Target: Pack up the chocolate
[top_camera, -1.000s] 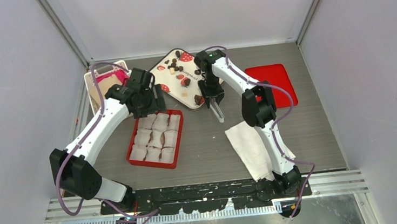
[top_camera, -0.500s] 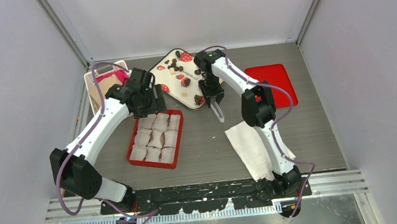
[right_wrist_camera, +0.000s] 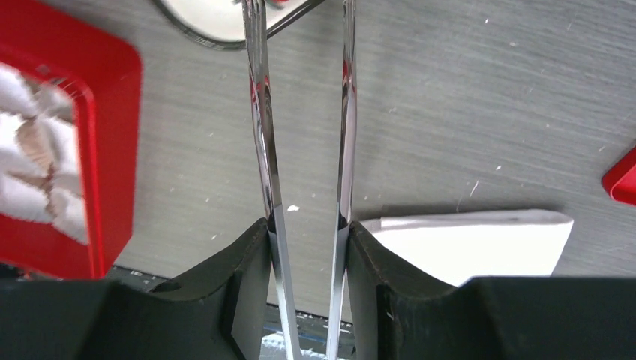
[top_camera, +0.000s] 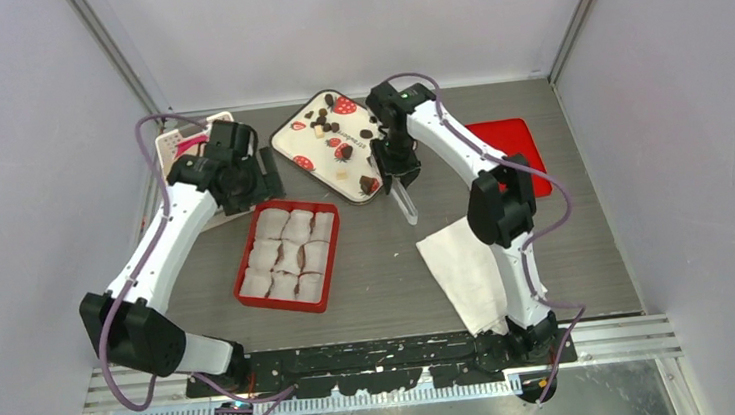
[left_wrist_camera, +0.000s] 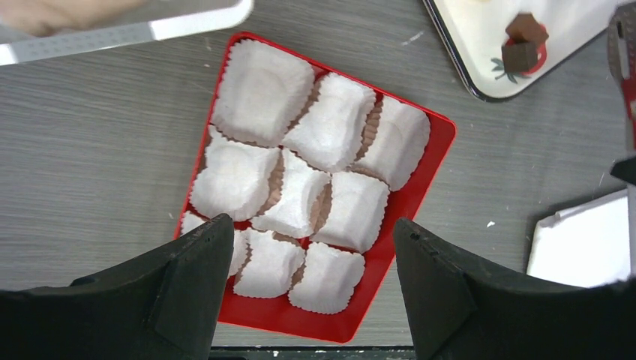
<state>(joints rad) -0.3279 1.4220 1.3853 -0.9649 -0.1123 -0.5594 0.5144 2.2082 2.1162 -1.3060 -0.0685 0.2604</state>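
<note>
- Left arm [top_camera: 170, 230] had swung back and leftward off the red box [left_wrist_camera: 442, 136]; the left gripper [left_wrist_camera: 307, 236] hung wide open and empty.
- Right gripper [right_wrist_camera: 307, 232] clenched the tweezers [right_wrist_camera: 261, 127], prongs apart, nothing visible between them.
- Chocolate [top_camera: 324, 123] lay on the strawberry tray [top_camera: 318, 152]; ideally the prongs should straddle one piece squarely, then squeeze gently.

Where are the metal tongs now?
The metal tongs are in the right gripper, mid-frame in the top view, over the table off the near corner of the strawberry-printed tray, between the red box and the white napkin.
</note>
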